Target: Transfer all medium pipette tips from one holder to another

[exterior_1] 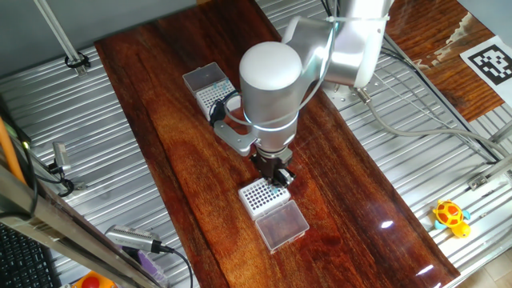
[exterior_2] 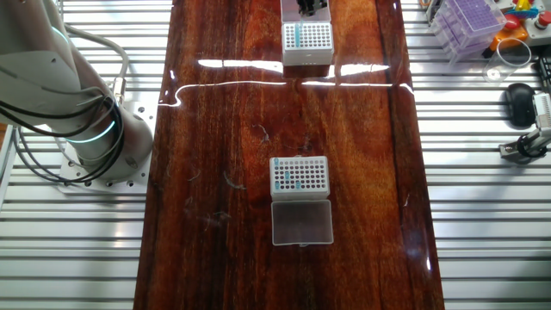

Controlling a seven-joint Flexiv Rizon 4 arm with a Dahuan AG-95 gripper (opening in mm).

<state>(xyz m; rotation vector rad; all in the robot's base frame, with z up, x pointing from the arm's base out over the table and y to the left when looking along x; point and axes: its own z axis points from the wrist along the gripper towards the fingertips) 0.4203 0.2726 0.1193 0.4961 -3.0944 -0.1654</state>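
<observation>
Teal dots in both racks, so this job is partway through, I'd say. In the other fixed view the rack near the middle of the counter (exterior_2: pixel 299 175) shows a loose scatter of medium pipette tips (exterior_2: pixel 291 179), mostly toward its left side, with its clear lid (exterior_2: pixel 301 223) hinged open flat beside it. The second rack (exterior_2: pixel 307 41), up at the far end of the counter (exterior_2: pixel 215 129) in that view, has a short column of teal down its left side and dark bare holes across the rest. Which rack is giving and which is receiving, I can't say from here. Either way, only a few tips are left to move, and I can't count them at this size.

Now the arm: its white body leans in over the wood, wrist pointing straight down, with the gripper (exterior_1: pixel 277 179) right over the far corner of the rack with the open lid (exterior_1: pixel 262 196) in the one fixed view. The black fingers (exterior_1: pixel 282 177) hover a few centimetres above the grid. They look drawn close together, but whether they're pinching a tip or simply narrowed, I cannot tell; the wrist hides the gap. A toy turtle (exterior_1: pixel 450 217) sits off on the metal slats, well clear.
</observation>
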